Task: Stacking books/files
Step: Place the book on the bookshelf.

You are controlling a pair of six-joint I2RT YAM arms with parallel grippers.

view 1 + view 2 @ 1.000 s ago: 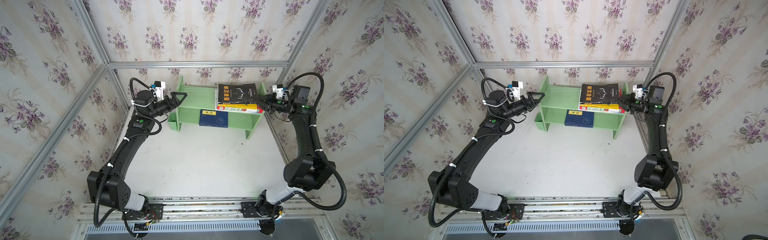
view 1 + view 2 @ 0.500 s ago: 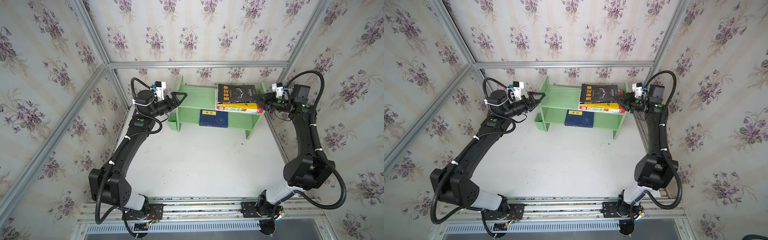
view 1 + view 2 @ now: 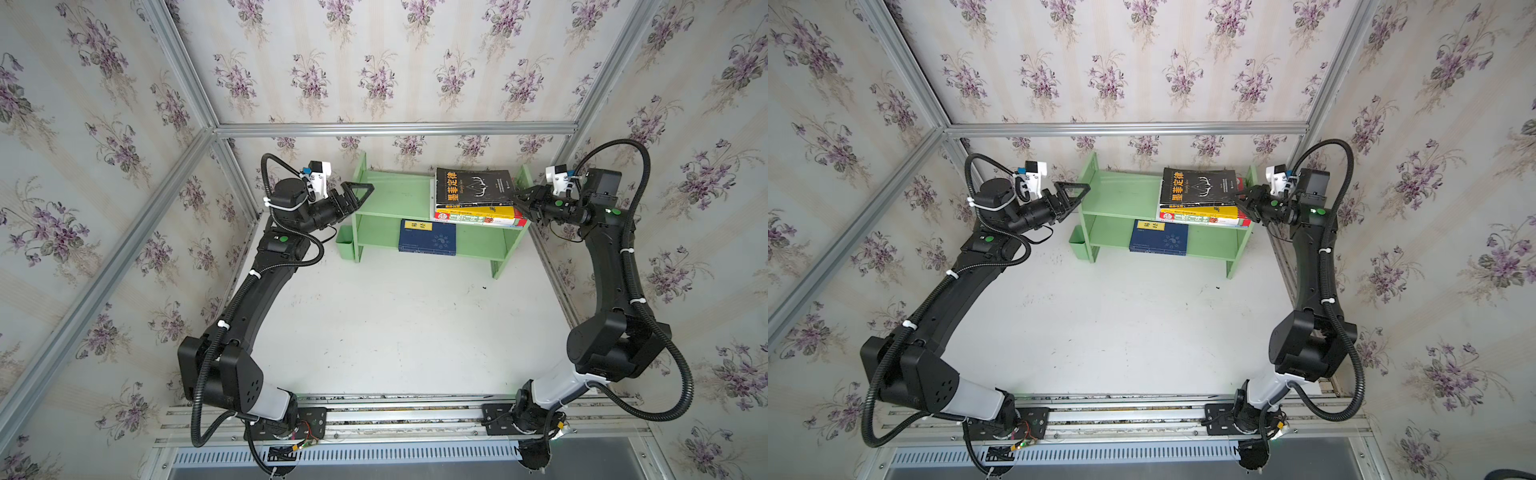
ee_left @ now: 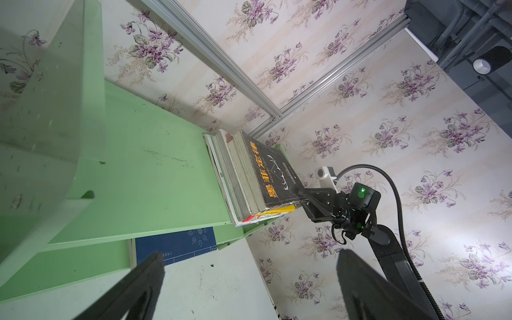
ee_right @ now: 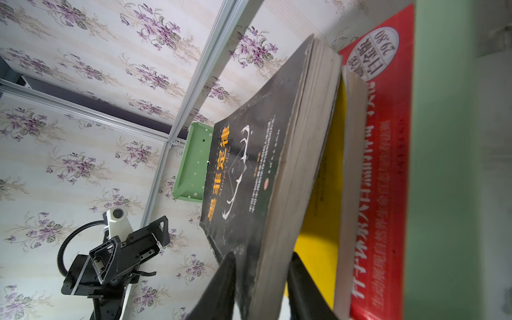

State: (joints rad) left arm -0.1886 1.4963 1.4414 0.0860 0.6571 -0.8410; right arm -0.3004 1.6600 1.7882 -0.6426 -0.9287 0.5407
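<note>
Both top views are bright, even and sharp; overhead light leaves only soft shadows on the desk (image 3: 395,332) under the shelf (image 3: 390,195). Straight rails (image 3: 395,129) bow near the picture edges. In the left wrist view a lamp (image 4: 483,65) glows, a bright patch washes the wallpaper (image 4: 482,260), and the left gripper (image 4: 249,259) is a dark blur. In the right wrist view the green board at the right edge is out of focus.

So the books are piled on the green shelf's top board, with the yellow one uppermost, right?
Not quite: the black book is uppermost, and the yellow one lies right beneath it. The pile does sit on the top board of the green shelf. The right wrist view shows the layers edge-on.
</note>
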